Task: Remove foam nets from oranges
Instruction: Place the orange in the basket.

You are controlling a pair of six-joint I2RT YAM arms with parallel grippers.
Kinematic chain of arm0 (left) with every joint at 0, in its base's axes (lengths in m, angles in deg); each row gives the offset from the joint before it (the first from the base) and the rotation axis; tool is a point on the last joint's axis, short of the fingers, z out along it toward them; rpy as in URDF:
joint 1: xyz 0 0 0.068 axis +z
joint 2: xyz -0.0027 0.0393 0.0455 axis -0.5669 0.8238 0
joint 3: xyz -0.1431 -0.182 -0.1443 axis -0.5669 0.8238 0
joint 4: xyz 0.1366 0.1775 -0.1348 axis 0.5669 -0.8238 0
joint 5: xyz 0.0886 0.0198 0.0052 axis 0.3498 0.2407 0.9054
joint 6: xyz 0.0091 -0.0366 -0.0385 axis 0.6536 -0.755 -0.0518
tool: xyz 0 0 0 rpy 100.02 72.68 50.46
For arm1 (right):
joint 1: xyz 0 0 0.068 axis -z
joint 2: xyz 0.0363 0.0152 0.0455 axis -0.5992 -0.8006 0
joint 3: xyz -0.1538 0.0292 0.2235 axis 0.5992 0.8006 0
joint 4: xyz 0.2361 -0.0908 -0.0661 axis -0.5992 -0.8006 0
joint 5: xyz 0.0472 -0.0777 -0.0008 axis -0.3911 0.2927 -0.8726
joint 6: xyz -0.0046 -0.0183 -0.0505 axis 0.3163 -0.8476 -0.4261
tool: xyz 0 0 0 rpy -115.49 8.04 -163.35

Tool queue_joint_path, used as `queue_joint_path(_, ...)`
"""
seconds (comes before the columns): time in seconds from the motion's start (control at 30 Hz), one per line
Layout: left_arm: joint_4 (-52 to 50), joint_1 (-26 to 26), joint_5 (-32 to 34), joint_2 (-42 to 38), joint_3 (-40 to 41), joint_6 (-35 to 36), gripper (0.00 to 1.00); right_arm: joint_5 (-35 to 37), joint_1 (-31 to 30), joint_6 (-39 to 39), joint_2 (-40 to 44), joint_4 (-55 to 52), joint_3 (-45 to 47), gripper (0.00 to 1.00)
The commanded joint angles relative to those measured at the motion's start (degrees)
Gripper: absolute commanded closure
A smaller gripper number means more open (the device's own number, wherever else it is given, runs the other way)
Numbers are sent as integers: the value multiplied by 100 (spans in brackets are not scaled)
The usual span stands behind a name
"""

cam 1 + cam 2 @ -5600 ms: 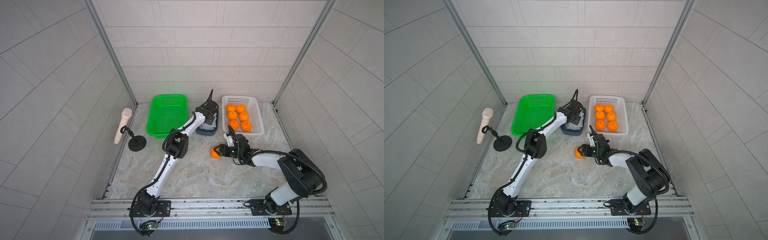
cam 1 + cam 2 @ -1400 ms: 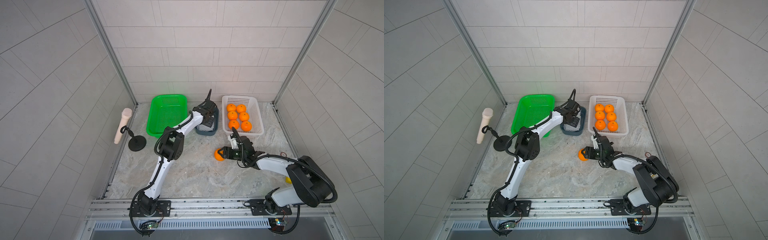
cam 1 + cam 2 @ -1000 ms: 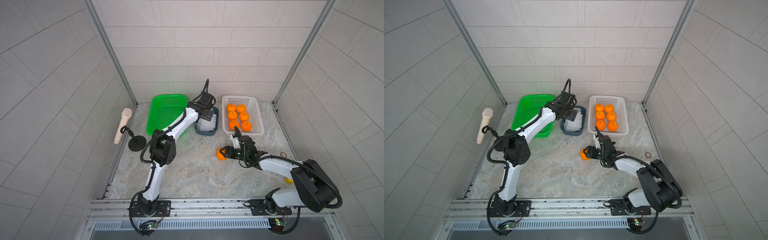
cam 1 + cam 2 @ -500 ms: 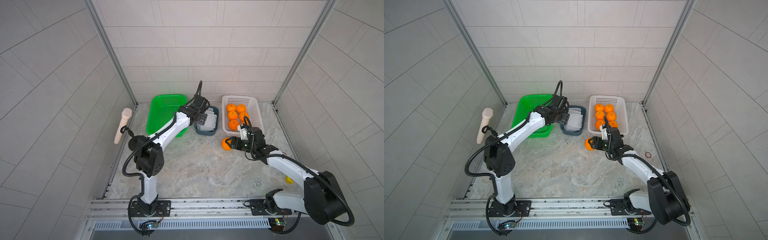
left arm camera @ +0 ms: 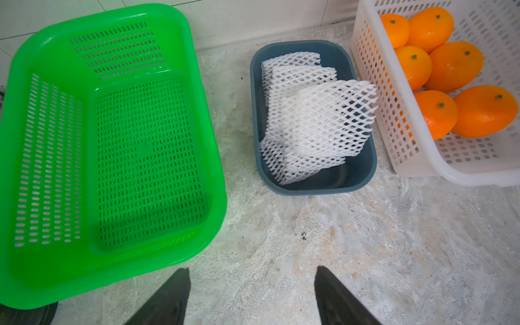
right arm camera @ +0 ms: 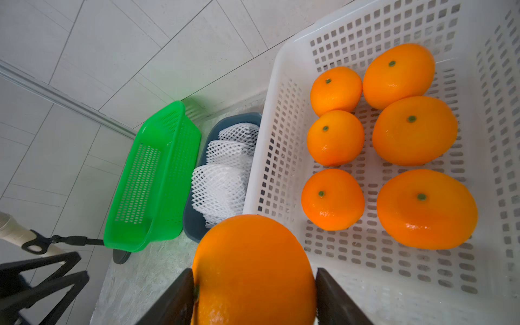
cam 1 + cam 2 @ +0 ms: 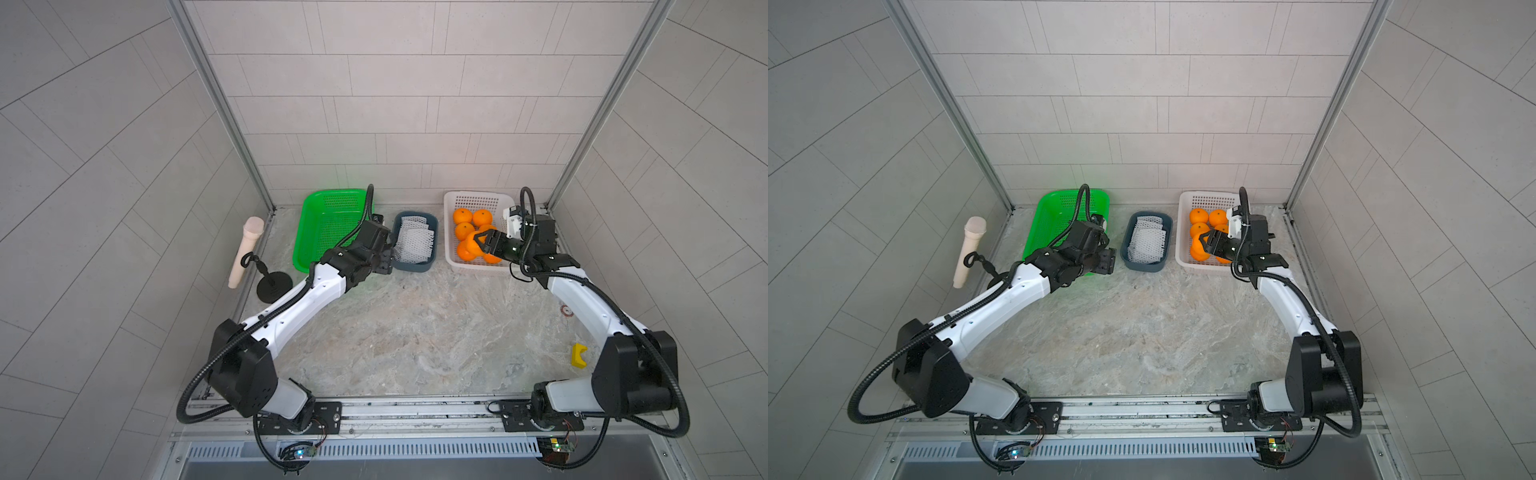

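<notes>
Right gripper (image 7: 478,244) with the held orange (image 6: 253,267) has been lifted off mid-tabletop (image 7: 415,332) and carried over the left side of the white basket (image 7: 448,232), back right corner. Left gripper (image 5: 250,271) has been pulled back from over the grey tray (image 7: 413,267) to just off its front-left corner, jaws apart, nothing held.

Both top views show me the whole marbled tabletop (image 7: 395,332) from high above its front edge; my wrist cameras sit close, sharing the dark blue plastic tub (image 5: 323,184).
</notes>
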Motion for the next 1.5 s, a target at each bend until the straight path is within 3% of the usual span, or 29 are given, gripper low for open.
queue_joint_path(0.0, 199, -58, -50, -190, 214, -283, 26, -88, 116, -151, -573, 65, -458, 32)
queue_joint_path(0.3, 139, -100, 70, -616, 571, -341, 25, -143, 417, -346, -2379, -149, -1738, 32)
queue_joint_path(0.53, 25, -101, 177, -749, 569, -291, 25, -27, 514, -417, -2929, -223, -2053, 31)
queue_joint_path(0.83, 20, -100, 127, -758, 571, -291, 25, 170, 602, -506, -3195, -363, -2167, 28)
queue_joint_path(1.07, -77, -100, 252, -732, 501, -266, 25, 174, 669, -578, -3186, -430, -2261, 20)
queue_joint_path(1.47, -2, -100, 462, -914, 592, -213, 20, 491, 695, -808, -2229, -470, -1841, 14)
